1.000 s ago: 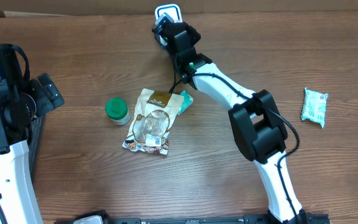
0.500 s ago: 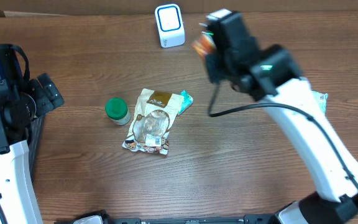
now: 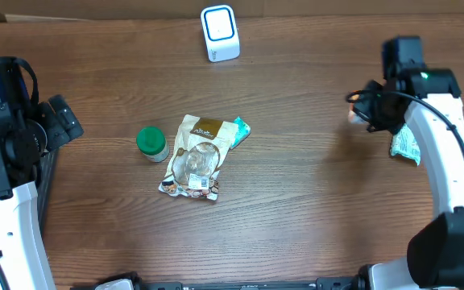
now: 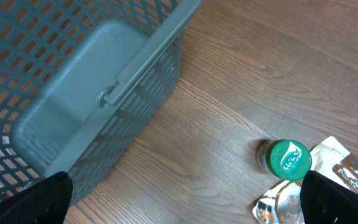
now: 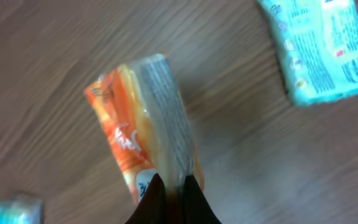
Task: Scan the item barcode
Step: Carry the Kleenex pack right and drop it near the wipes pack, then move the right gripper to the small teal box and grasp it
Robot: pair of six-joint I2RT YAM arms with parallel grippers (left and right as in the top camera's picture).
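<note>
My right gripper (image 5: 173, 185) is shut on the end of an orange snack packet (image 5: 143, 121) with a clear crimped edge, holding it well above the wood. In the overhead view the right gripper (image 3: 362, 113) sits at the table's right side, with only a sliver of the orange packet (image 3: 351, 118) showing. The white-and-blue barcode scanner (image 3: 219, 32) stands at the back centre, far from it. My left gripper (image 4: 191, 208) is open over bare wood at the far left, with nothing between its fingers (image 4: 42, 198).
A teal packet (image 3: 408, 145) lies beside the right arm, also the teal packet (image 5: 321, 48). A green-lidded jar (image 3: 151, 142), a brown-and-white pouch (image 3: 198, 157) and another teal packet (image 3: 241, 128) lie mid-table. A grey basket (image 4: 73, 81) stands at the left.
The right arm has swung from the scanner at the back across to the right side, carrying the orange packet. The left arm has not moved.
</note>
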